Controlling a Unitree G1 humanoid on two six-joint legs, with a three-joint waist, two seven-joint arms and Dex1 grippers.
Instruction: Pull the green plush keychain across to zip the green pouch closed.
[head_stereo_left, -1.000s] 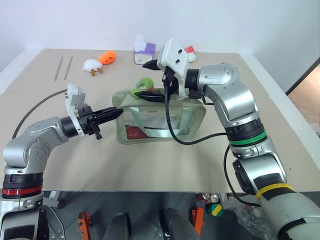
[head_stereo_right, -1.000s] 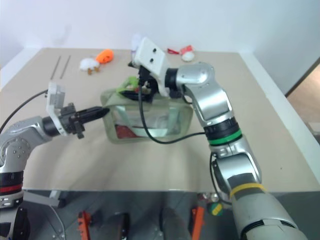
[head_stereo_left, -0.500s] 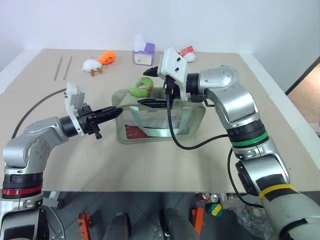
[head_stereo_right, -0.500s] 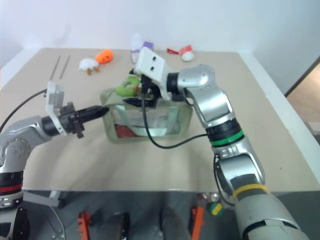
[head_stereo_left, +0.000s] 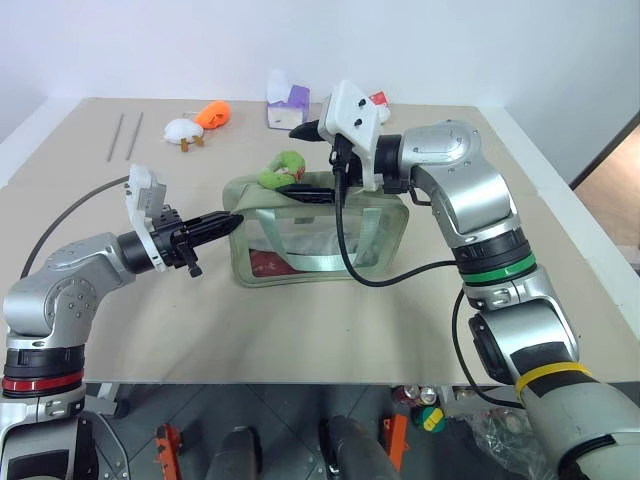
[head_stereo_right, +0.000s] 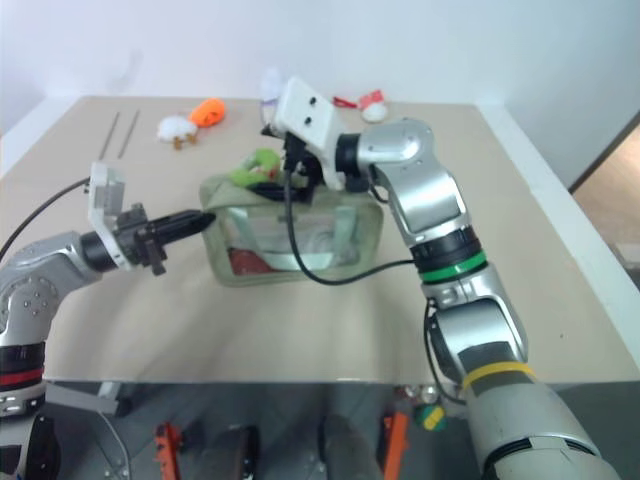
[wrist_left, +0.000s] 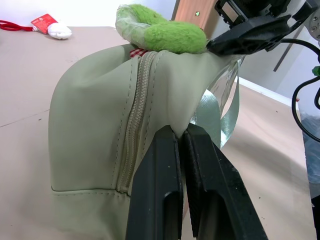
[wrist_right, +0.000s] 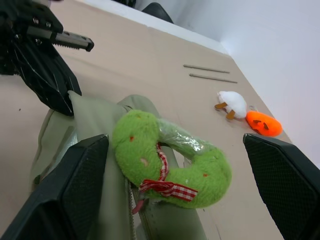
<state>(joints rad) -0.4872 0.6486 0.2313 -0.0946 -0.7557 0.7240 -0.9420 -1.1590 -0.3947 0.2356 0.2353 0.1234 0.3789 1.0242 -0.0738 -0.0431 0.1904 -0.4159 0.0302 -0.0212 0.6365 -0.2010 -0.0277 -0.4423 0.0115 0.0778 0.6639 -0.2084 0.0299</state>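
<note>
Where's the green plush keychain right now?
The green plush keychain lies on top of the green pouch at its left end, between the open right gripper's fingers.

One pouch (head_stereo_left: 320, 235) — one keychain (head_stereo_left: 283, 169) — two plush toys (head_stereo_left: 200, 124).

Both head cameras look down over the table (head_stereo_left: 300, 330). Each wrist camera sits close to the green pouch (wrist_left: 95, 125), from opposite ends.

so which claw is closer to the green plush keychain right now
Right. The right claw is open, straddling the green plush keychain atop the green pouch. The left claw is shut, pinching the pouch's end fabric, farther away.
</note>
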